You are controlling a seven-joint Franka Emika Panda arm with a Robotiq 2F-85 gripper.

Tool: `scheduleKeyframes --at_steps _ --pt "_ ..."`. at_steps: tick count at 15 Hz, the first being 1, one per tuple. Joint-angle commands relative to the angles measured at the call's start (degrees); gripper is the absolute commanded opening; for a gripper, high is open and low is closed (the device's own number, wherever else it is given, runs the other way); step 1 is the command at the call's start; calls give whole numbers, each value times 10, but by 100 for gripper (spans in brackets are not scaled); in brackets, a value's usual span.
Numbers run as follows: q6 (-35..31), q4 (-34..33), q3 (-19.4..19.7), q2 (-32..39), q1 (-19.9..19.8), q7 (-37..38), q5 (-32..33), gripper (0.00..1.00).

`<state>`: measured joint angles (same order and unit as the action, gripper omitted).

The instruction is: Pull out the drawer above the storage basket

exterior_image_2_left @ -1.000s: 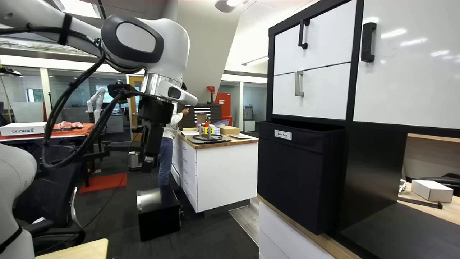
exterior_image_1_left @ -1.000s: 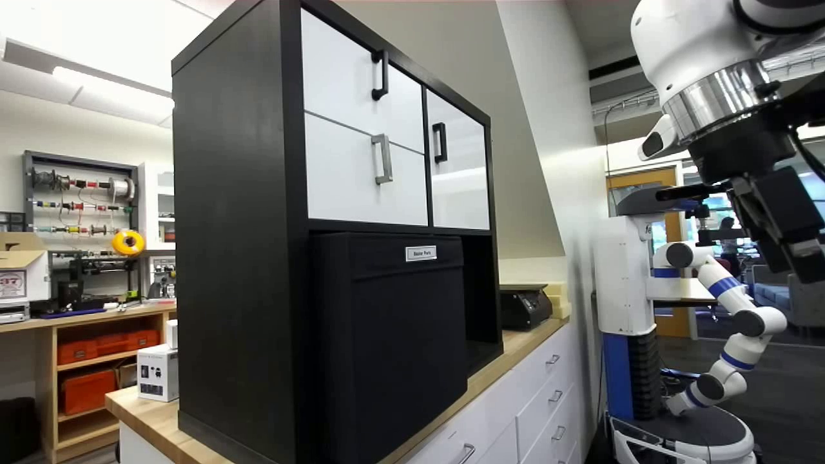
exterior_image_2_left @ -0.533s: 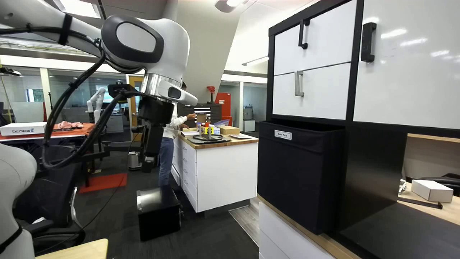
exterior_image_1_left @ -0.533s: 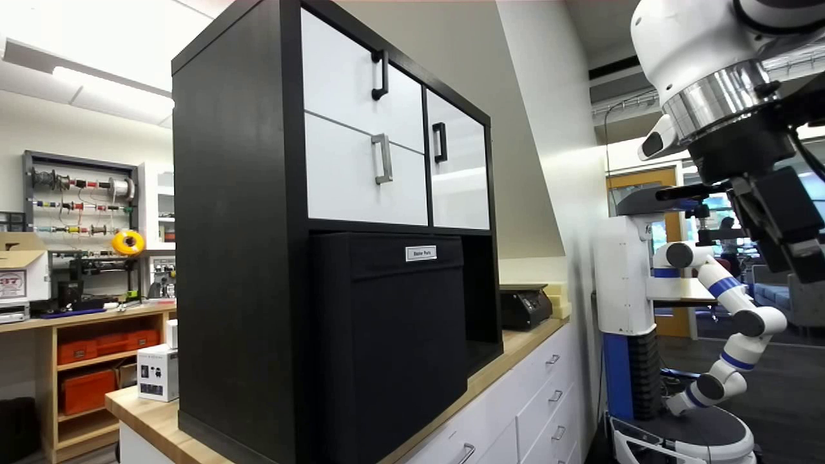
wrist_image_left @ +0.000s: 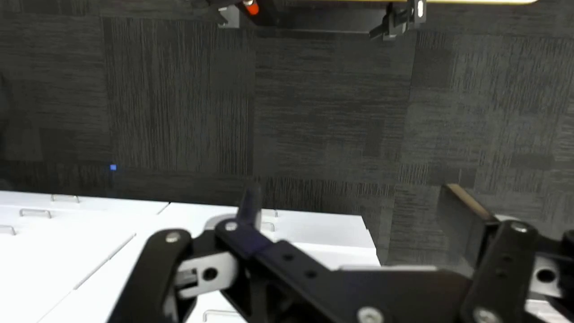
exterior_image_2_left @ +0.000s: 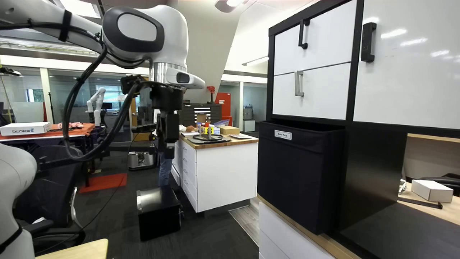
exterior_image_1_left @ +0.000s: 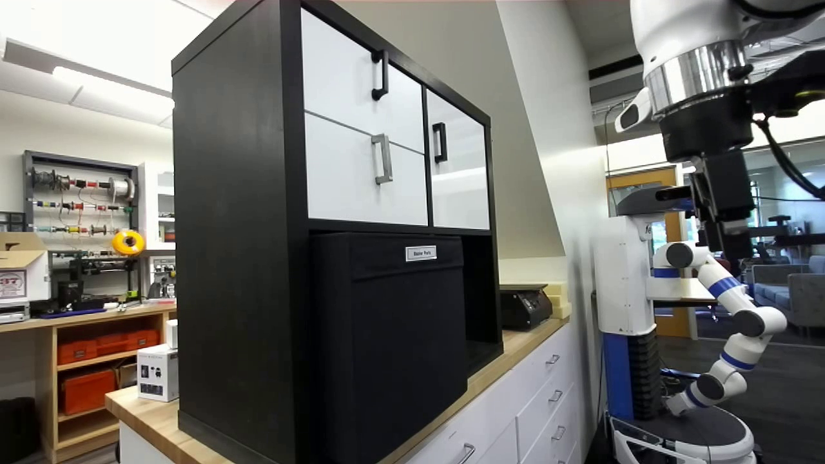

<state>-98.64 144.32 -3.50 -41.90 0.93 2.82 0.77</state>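
- Your jaws are spread, empty and pointing down, well apart from the basket (exterior_image_2_left: 293, 180).
- The upper drawer (exterior_image_2_left: 323, 45) and lower drawer (exterior_image_2_left: 312, 94) sit shut above it; wording that fits either could make you pull the wrong one.
- Both exterior views show these; the wrist view shows floor (wrist_image_left: 323, 121) and white cabinet (wrist_image_left: 94, 233) instead.

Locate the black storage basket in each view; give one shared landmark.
In an exterior view: storage basket, lower middle.
In an exterior view: storage basket, right of center, mostly lower half.
Wrist view: can't make it out.
Landmark in both exterior views: silver handle above it.
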Motion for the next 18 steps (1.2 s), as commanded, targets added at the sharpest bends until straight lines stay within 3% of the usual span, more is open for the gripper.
scheduleKeyframes --at_steps 1,10,18 --pt "-56 -34 -3 22 -6 10 20 100" --pt "-240 -87 -6 82 -17 33 30 100" --pt "-233 -76 1 76 -8 19 23 100"
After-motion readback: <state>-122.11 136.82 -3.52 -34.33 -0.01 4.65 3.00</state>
